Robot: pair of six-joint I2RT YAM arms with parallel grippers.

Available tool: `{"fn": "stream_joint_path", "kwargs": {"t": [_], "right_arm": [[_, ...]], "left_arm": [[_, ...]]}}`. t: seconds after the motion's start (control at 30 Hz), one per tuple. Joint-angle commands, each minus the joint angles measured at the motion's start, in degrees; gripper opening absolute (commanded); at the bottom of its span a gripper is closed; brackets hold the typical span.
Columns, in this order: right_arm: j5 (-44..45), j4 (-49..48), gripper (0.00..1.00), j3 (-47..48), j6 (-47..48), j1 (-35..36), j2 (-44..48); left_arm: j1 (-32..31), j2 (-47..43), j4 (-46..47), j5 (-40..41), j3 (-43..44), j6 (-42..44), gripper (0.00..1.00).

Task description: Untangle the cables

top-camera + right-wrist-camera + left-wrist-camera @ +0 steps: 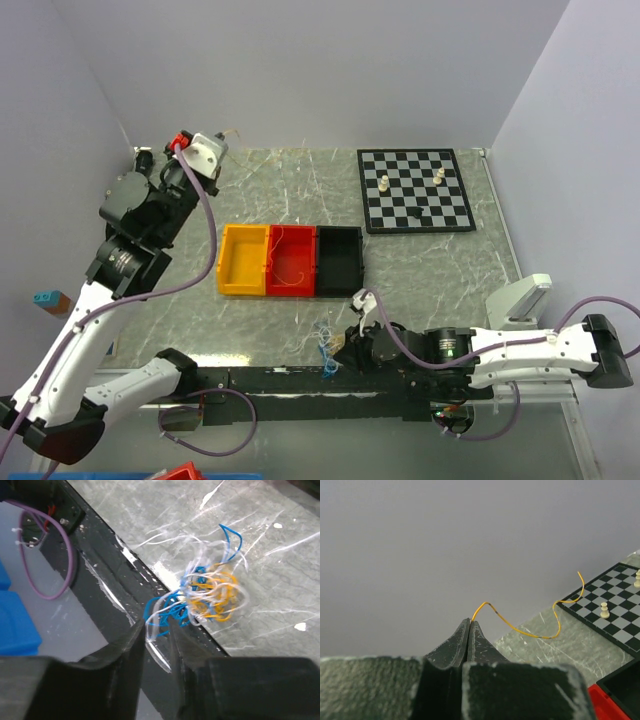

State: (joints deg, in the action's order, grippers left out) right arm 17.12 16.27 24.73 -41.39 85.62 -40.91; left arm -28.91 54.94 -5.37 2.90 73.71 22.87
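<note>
left arm stands raised at the far left corner. its jaws are closed tight on the end of one yellow-orange wire, which trails in loose waves over the worktop toward the chessboard. judged: the strand is held high so that it hangs free of the others. right arm lies low along the near edge. its jaws stand apart with a clear gap, tips at the blue loops on the near side of the clump of cables, with nothing visibly pinched. the clump rests at the near edge of the worktop, straddling the line where the marbled surface meets the black rail. it is well apart from the yellow bin, red bin and black bin, set in a row mid-worktop. judged: the open jaws are placed to take hold of a blue strand. materials: wires thin and limp, curled in small springy loops of blue, white and yellow-orange, closely interlaced. worktop hard, glossy, grey-green with white veins. bins rigid, square-walled plastic. jaw faces dark, scuffed, tapering to a point.
</note>
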Motion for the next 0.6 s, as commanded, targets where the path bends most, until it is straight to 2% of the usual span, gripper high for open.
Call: {"fn": "stream_joint_path", "kwargs": {"t": [0.0, 0.07, 0.17, 0.43, 0.57], "right_arm": [[0.8, -1.4, 0.40, 2.8, 3.2, 0.3, -2.1], [0.8, -2.0, 0.49, 3.0, 3.6, 0.4, -2.6], [2.0, -1.8, 0.55, 3.5, 3.7, 0.2, -2.3], [6.0, -2.6, 0.57, 0.8, 2.5, 0.0, 3.5], [9.5, -0.1, 0.58, 0.1, -1.1, -0.3, 3.3]], "left_arm": [[0.2, 0.8, 3.7, 0.7, 4.5, -0.3, 0.01], [0.2, 1.6, 4.9, 0.6, 6.3, -0.5, 0.01], [0.2, 2.7, 7.4, 1.9, 8.8, -0.4, 0.01], [0.3, 0.8, 15.1, 6.9, 6.9, 2.0, 0.01], [0.3, -1.3, 14.1, 7.2, 3.6, 5.2, 0.01]]}}
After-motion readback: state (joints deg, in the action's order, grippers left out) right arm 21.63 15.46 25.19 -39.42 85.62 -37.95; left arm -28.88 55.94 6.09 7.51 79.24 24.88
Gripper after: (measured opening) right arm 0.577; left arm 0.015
